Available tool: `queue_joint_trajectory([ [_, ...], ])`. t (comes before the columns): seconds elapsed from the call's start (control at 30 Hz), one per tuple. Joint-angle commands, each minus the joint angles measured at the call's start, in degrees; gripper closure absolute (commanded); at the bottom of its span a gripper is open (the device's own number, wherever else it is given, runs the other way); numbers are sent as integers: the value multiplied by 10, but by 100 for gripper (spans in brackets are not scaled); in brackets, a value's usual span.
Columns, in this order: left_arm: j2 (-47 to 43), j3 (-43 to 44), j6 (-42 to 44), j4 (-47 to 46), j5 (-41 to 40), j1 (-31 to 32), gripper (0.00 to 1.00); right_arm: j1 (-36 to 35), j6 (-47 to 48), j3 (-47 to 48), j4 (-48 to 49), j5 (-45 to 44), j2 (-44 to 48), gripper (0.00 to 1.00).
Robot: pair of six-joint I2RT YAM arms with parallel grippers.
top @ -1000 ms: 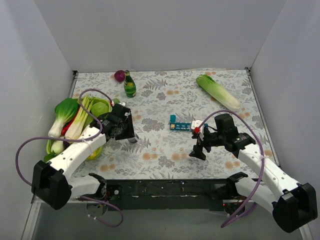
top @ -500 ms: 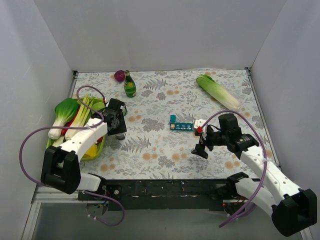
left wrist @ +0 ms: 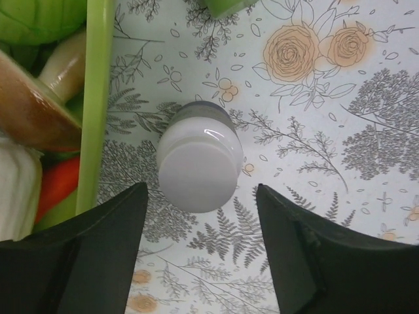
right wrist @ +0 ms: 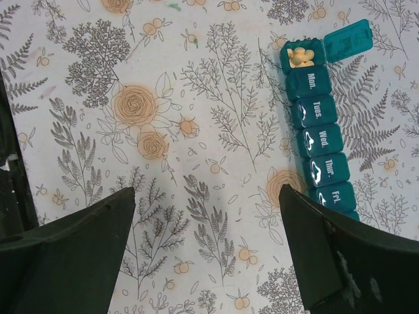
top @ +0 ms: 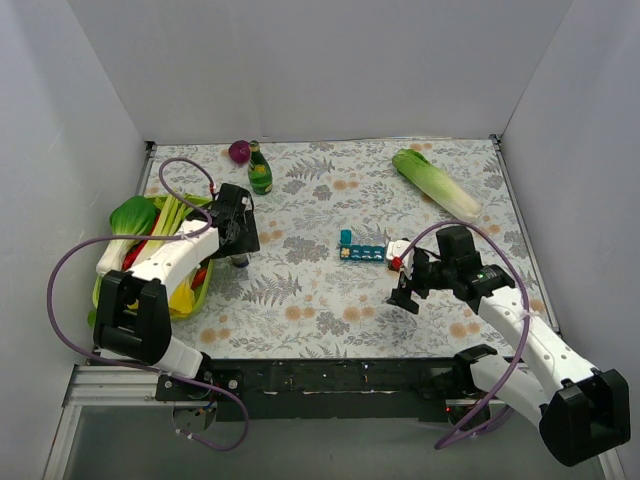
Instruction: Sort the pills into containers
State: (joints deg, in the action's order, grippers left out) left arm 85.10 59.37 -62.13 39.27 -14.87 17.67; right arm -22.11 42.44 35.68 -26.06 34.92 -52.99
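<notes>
The teal-blue pill box (top: 362, 252) lies mid-table. In the right wrist view (right wrist: 319, 137) its end compartment stands open with yellowish pills (right wrist: 301, 57) inside, and the day-labelled lids are shut. My right gripper (top: 405, 290) is open and empty, hovering over bare cloth just in front of the box's right end. A small white-capped bottle (left wrist: 200, 157) stands upright on the cloth beside the green tray. My left gripper (top: 238, 248) is open above it (left wrist: 200, 196). The cap sits just ahead of and partly between the fingertips, and they do not touch it.
A green tray (top: 192, 298) with bok choy (top: 130, 225) and other vegetables sits at the left; its rim (left wrist: 98, 98) is close to my left finger. A green bottle (top: 260, 170) and a purple ball (top: 239, 151) stand at the back. A napa cabbage (top: 435, 183) lies back right. White walls enclose the table.
My left gripper has swung left and back toward the green tray and now hangs over the white-capped bottle. The right arm has barely moved.
</notes>
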Motion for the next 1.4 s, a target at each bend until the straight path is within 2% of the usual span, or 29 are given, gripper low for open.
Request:
queue_joint_trajectory([
  [0.0,-15,41,-4,27,39,-4,27,8,115,10,-7,16,-13,2],
  [0.17,-32,65,-5,54,56,-5,20,26,260,34,-57,74,-50,2],
  [0.27,-51,79,1,69,68,-5,15,33,292,48,-58,64,-89,2],
  [0.4,-86,92,30,78,148,-4,9,65,353,98,-82,74,-161,2],
  [0.43,-94,90,33,67,221,-4,4,69,357,112,-86,75,-177,2],
  [0.47,-114,81,32,57,245,-4,2,72,360,124,-90,76,-208,3],
  [0.53,-136,66,33,14,325,-4,2,74,364,169,-101,70,-259,4],
  [0.67,-199,8,16,-90,427,-5,2,76,379,255,-159,56,-357,10],
  [0.8,-221,-63,-29,-209,494,-6,2,76,341,327,-174,27,-439,16],
  [1.1,-194,-117,-50,-293,539,-5,2,63,279,333,-102,-26,-502,18],
  [1.23,-205,-138,-42,-322,554,-5,10,58,270,316,-64,-41,-507,21],
  [1.3,-215,-158,-42,-351,554,-5,11,53,271,304,-55,-47,-508,23],
  [1.37,-213,-177,-55,-376,556,-5,18,49,276,298,-51,-50,-510,26],
])
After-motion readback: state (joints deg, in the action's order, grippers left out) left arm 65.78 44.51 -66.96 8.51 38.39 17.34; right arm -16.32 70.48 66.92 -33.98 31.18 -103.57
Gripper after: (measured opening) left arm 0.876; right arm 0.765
